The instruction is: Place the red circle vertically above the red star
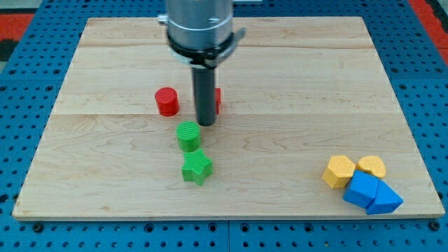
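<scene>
2 red blocks: red circle (166, 101) left of my tip (206, 123), red star (217, 100) mostly hidden behind rod. 2 green: green circle (187, 135), green star (197, 166) just below tip. 2 yellow blocks (339, 171), 2 blue blocks (362, 189) clustered bottom right. My hand in view. Light wood worktop (315, 91) on blue pegboard (427, 84).

The bench (294, 77) is showing pale, light-grained wood over a blue perforated surface (434, 105). The red circle (166, 101) and a red block (218, 100) half hidden behind the dark rod are glowing bright red. The green circle (187, 135) and green star (197, 167) are showing ridged green. Two yellow blocks (339, 171) are sitting by two blue blocks (364, 189).
</scene>
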Controlling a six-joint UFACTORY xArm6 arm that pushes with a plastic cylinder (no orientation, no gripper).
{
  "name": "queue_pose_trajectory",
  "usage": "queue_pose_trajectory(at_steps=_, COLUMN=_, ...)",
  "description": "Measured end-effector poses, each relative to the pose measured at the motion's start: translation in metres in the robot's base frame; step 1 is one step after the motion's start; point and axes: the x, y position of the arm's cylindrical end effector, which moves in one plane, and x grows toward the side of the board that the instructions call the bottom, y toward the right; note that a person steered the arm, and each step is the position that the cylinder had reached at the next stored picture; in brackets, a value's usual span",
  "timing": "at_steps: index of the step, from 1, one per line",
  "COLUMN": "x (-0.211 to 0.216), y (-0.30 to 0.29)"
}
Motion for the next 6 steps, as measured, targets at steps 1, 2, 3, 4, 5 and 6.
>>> queue_pose_trajectory(at_steps=1, x=-0.004, y=-0.019)
queue_pose_trajectory(at_steps=2, x=-0.004, y=-0.050)
queue_pose_trajectory(at_steps=3, x=-0.016, y=-0.088)
queue_pose_trajectory(at_steps=4, x=-0.041, y=-0.063)
queue_pose_trajectory(at_steps=5, x=-0.061, y=-0.029)
queue_pose_trajectory(at_steps=6, x=-0.088, y=-0.014)
